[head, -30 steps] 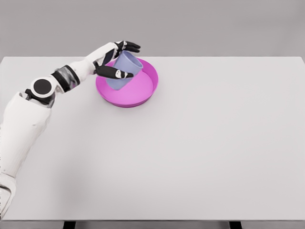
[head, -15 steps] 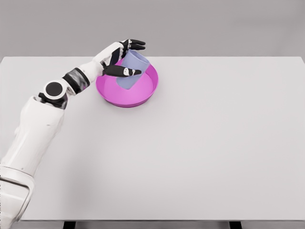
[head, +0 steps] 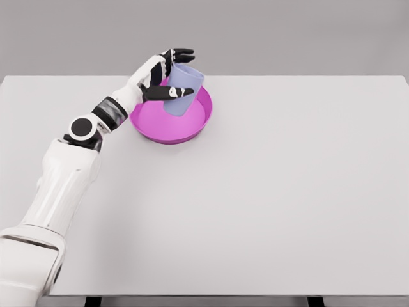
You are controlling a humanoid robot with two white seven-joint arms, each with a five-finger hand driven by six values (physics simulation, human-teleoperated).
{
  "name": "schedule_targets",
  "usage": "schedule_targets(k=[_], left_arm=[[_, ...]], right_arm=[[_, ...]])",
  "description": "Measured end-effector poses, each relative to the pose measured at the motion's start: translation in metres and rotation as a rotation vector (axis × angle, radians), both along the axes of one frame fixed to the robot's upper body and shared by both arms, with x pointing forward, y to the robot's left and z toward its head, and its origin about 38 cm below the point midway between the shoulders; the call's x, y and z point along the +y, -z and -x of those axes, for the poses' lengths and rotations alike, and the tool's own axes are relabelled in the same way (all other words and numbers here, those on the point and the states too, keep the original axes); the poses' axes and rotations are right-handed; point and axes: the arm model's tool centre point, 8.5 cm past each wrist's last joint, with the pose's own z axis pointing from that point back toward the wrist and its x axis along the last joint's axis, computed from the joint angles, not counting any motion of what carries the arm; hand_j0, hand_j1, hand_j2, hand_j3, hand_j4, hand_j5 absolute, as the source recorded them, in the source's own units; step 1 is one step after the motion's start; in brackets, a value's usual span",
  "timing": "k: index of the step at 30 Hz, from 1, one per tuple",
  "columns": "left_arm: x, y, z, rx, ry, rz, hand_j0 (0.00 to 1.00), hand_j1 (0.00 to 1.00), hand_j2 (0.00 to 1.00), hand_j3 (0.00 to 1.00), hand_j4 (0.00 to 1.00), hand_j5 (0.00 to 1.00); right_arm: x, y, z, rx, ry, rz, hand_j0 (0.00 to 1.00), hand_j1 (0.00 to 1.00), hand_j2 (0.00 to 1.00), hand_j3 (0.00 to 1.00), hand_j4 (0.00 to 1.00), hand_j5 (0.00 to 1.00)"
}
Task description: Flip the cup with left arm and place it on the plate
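While the left robot hand [head: 167, 75] grips the cup [head: 183, 89], the cup sits over the pink plate [head: 156, 122] in the upper left of the frame. Black fingers [head: 182, 52] wrap behind it and the thumb presses across its front. A second ago the cup leaned more to the side, with its wide end already higher. Now it has turned up straighter, with its wide mouth on top and its small end near the plate. The arm has also swung to the right. So the flip looks almost done. The cup still tilts a bit, and I cannot tell if its bottom touches the plate. What is left is setting it down and letting go.
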Motion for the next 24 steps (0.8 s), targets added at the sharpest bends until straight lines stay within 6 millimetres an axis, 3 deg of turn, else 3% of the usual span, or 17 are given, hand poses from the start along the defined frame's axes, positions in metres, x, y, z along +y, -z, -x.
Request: schedule_targets(k=[7, 24], left_arm=[[-0.002, 0.019, 0.000, 0.040, -0.018, 0.017, 0.79, 0.79, 0.79, 0.79, 0.79, 0.79], [-0.004, 0.030, -0.001, 0.096, -0.065, 0.112, 0.79, 0.79, 0.79, 0.79, 0.79, 0.79]], right_arm=[[0.000, 0.000, 0.000, 0.000, 0.000, 0.000, 1.00, 1.00, 1.00, 1.00, 1.00, 1.00], [0.000, 0.000, 0.000, 0.000, 0.000, 0.000, 1.00, 1.00, 1.00, 1.00, 1.00, 1.00]])
